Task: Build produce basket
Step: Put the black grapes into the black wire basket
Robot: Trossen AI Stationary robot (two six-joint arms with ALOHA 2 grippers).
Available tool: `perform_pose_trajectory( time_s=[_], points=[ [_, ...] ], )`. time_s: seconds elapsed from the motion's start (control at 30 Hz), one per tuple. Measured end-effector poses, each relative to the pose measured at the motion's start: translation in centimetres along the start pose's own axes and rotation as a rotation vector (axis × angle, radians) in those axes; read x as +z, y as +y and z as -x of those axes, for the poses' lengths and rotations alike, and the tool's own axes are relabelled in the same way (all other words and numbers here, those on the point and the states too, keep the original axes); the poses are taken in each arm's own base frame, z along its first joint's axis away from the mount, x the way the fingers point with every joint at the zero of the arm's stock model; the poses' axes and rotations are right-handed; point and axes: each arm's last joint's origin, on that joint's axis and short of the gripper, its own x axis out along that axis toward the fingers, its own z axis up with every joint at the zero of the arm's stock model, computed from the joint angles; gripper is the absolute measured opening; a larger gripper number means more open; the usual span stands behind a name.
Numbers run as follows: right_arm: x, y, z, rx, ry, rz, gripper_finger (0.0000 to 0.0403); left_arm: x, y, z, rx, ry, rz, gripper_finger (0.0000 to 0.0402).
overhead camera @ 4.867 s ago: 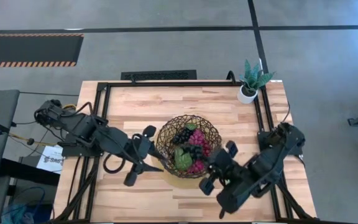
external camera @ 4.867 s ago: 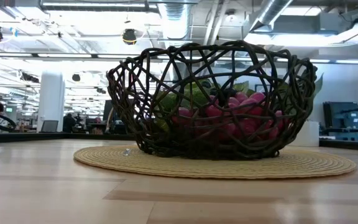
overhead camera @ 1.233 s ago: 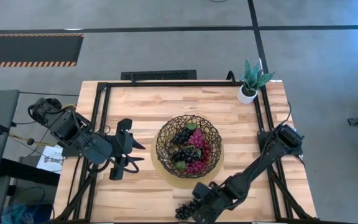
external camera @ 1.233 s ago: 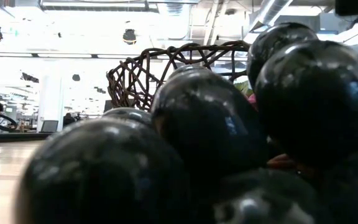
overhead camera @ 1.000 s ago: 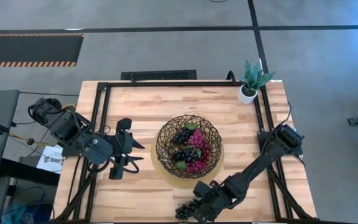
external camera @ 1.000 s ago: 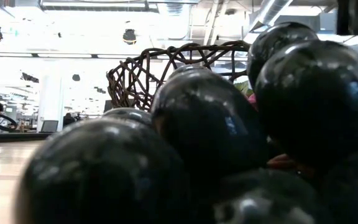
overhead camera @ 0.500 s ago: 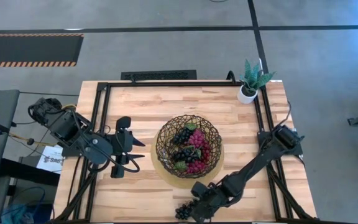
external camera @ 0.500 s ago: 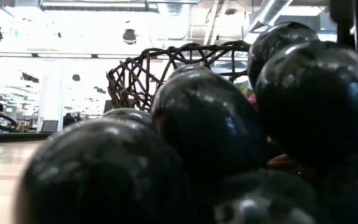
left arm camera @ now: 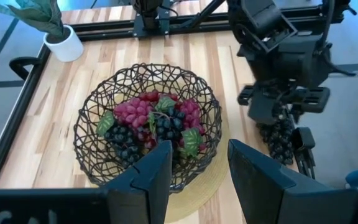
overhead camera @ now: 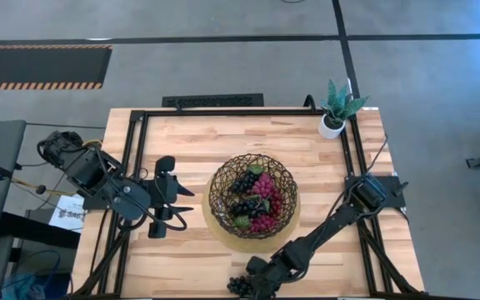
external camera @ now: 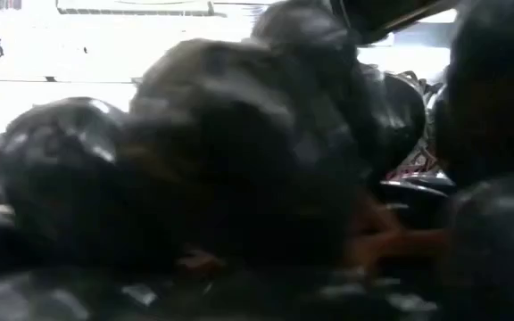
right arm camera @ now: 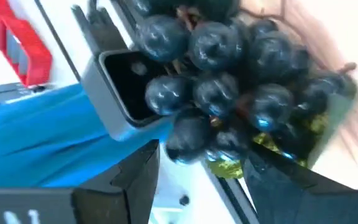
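worktop [overhead camera: 190, 137] wood, black frame round it; basket [overhead camera: 253, 194] sits mid-worktop on its tan base, already loaded with red and dark grape bunches [left arm camera: 151, 121] plus leaves; potted plant [overhead camera: 334, 108] at the far right corner, well clear.

left arm parked left of the basket; left gripper [overhead camera: 170, 198] empty, fingers [left arm camera: 151, 171] part-open, aimed at the basket in its wrist view.

right arm stretched down to the near edge of the worktop; right gripper [overhead camera: 261, 279] right at a loose dark purple bunch [overhead camera: 240, 286] lying near that edge, close to the low camera, which it almost fully blocks; right wrist view shows fingers [right arm camera: 145, 168] spread wide with the bunch [right arm camera: 229, 87] ahead of and between them; I read that as not clamped, but can't tell if any grape is touching a finger.

judgement: step in hand is picking this last stray bunch to go in the basket; task looks mostly done.

risks:
- bunch is at the worktop edge; a nudge from an open finger could push it off, or into the low camera
- bunch is lumpy and loose; closing on a few outer grapes rather than the cluster core could let it swing or drop on the lift
- long reach, arm nearly flat; carrying low risks clipping the basket rim and shifting it on the base
- basket already heaped; release too near the rim and the bunch may roll out
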Motion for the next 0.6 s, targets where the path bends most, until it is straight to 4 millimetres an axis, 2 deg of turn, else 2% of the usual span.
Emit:
perform_pose_trajectory(
  time_s=[0.2,0.33,0.43,0.6],
  points=[
    [0.2,-0.8,-0.6,-0.063,-0.011,-0.035,0.0222,0.0,0.0,0.0,0.0,0.0,-0.003,0.0146],
    [0.3,-1.0,-0.5,-0.085,-0.014,-0.046,0.019,0.0,0.0,0.0,0.0,0.0,-0.004,0.0146],
    [0.4,-1.1,-0.5,-0.087,-0.019,-0.049,0.0137,0.0,0.0,0.0,0.0,0.0,-0.004,0.0146],
    [0.5,-1.0,-0.5,-0.083,-0.022,-0.055,0.0023,0.0,0.0,0.0,0.0,0.0,-0.004,0.0146]
  ],
)
